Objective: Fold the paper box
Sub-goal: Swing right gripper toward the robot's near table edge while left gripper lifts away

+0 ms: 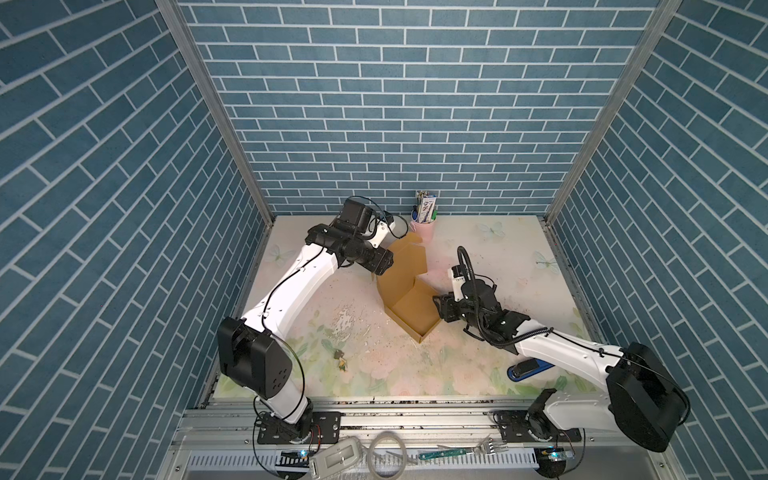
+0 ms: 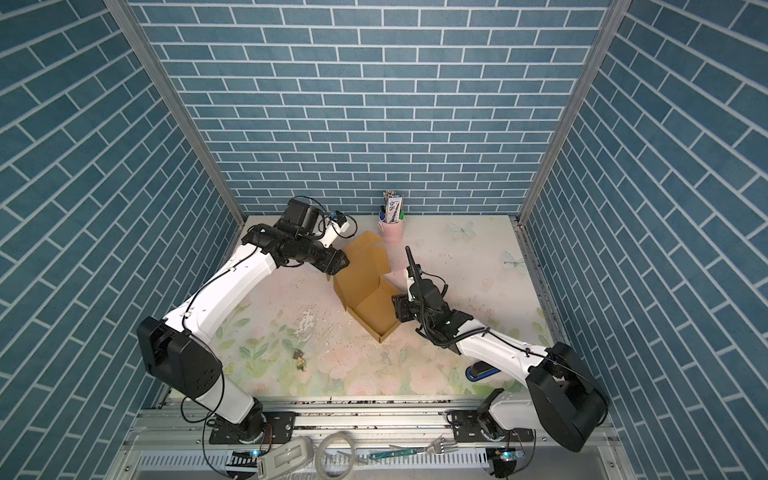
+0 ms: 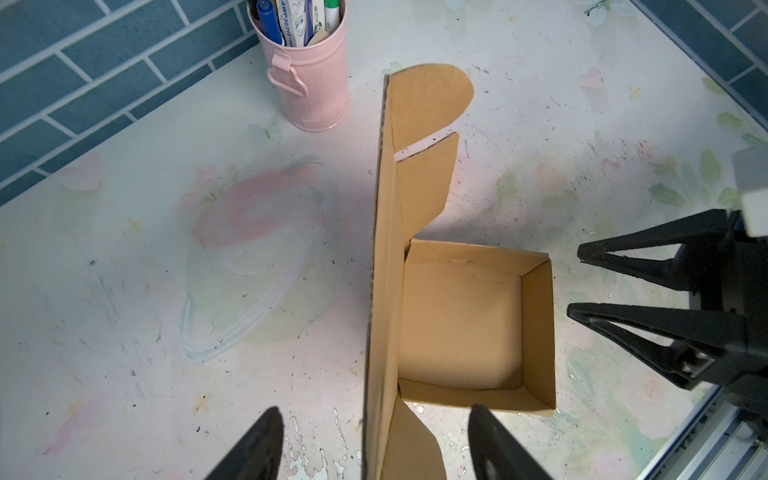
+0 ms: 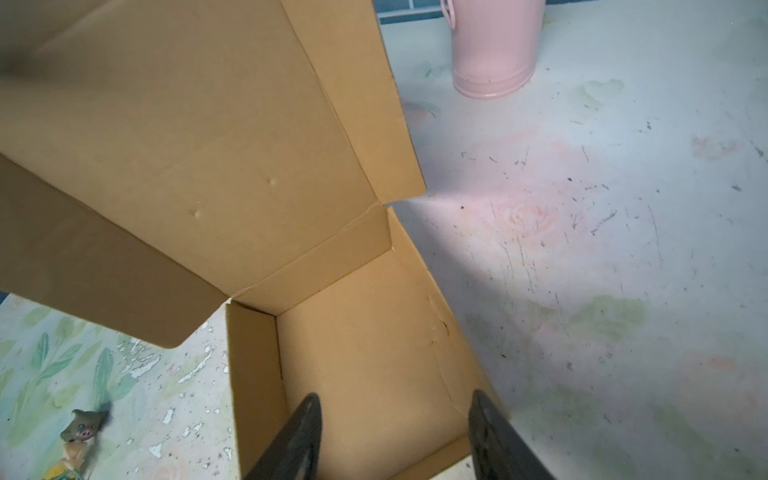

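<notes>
The paper box (image 1: 411,309) (image 2: 374,309) is brown cardboard, a shallow square tray (image 3: 461,316) (image 4: 365,353) with its lid (image 1: 405,259) (image 4: 187,145) standing up on the far side. My left gripper (image 1: 384,266) (image 2: 343,262) (image 3: 376,411) is open at the lid's left edge. The lid's thin edge stands between its fingers, and neither finger touches it. My right gripper (image 1: 437,307) (image 2: 397,308) (image 4: 395,395) (image 3: 575,282) is open at the tray's right wall, tips pointing at it, with nothing held.
A pink cup of pens (image 1: 423,230) (image 3: 311,83) stands just behind the lid by the back wall. A small figurine (image 1: 341,359) (image 4: 81,428) lies front left of the box. A blue stapler (image 1: 530,370) lies under my right arm.
</notes>
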Available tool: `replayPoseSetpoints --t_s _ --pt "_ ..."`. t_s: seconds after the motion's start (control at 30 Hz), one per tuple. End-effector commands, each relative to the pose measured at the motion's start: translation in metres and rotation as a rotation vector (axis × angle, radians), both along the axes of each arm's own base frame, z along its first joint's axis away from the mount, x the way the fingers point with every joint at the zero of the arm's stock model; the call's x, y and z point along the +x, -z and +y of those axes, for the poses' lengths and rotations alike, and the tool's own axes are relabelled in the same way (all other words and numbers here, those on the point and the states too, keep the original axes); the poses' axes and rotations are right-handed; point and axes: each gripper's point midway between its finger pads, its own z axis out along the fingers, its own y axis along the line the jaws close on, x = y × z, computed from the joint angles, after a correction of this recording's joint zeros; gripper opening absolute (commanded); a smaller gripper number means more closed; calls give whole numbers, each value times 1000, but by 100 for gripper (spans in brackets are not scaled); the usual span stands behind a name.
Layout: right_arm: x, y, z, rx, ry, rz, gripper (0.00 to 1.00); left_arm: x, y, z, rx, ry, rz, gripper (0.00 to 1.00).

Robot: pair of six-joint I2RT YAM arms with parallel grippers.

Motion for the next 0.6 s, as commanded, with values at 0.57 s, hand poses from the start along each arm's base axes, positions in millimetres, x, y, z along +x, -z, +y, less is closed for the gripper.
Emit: replayPoseSetpoints --t_s 0.57 --pt "-112 -10 136 -129 -435 -111 66 42 -50 105 -202 -390 -135 99"
